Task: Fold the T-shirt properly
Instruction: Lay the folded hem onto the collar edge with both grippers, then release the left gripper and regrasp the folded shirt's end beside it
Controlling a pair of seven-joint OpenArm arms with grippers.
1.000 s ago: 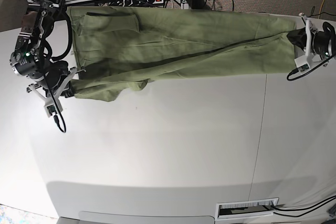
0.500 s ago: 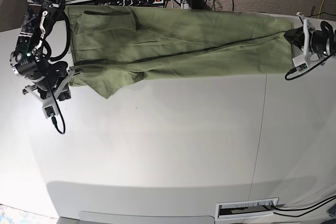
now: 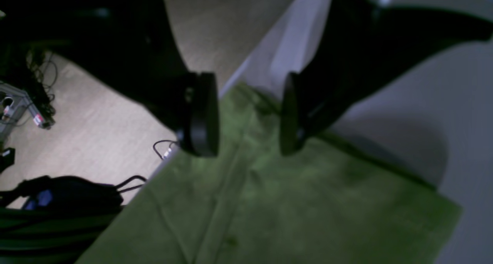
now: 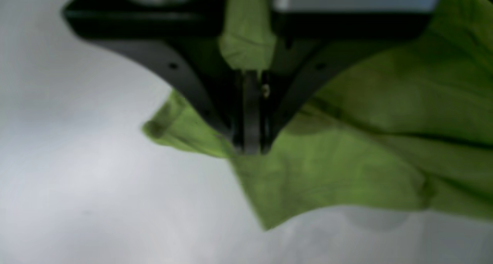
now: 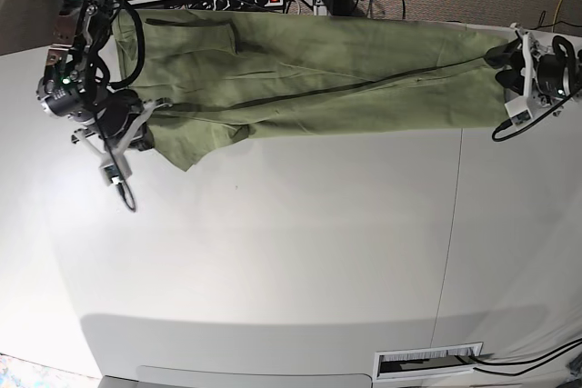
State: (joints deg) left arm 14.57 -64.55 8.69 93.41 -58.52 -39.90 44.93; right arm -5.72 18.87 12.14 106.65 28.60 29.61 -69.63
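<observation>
The T-shirt (image 5: 309, 79) lies stretched in a long band along the far edge of the counter (image 5: 300, 252), already doubled over lengthwise, with one loose flap hanging down toward you at the end near the right arm. Your left claw (image 3: 248, 114) stands wide open — its pads (image 3: 204, 114) apart with the cloth lying flat on the counter beneath them, nothing gripped. Your right claw (image 4: 250, 117) is shut above the fabric, holding nothing, with green showing beyond the closed jaws.

The lengthwise fold looks to be finishing at this point. To do it well, lay the right-hand end down flat, so that the drooping flap lines up with the straight lower edge of the band and does not stick out past it. Finish only when the cloth has no slack under it. Lift the left claw straight up and clear — dragging it sideways would likely pull the hem out of line.
</observation>
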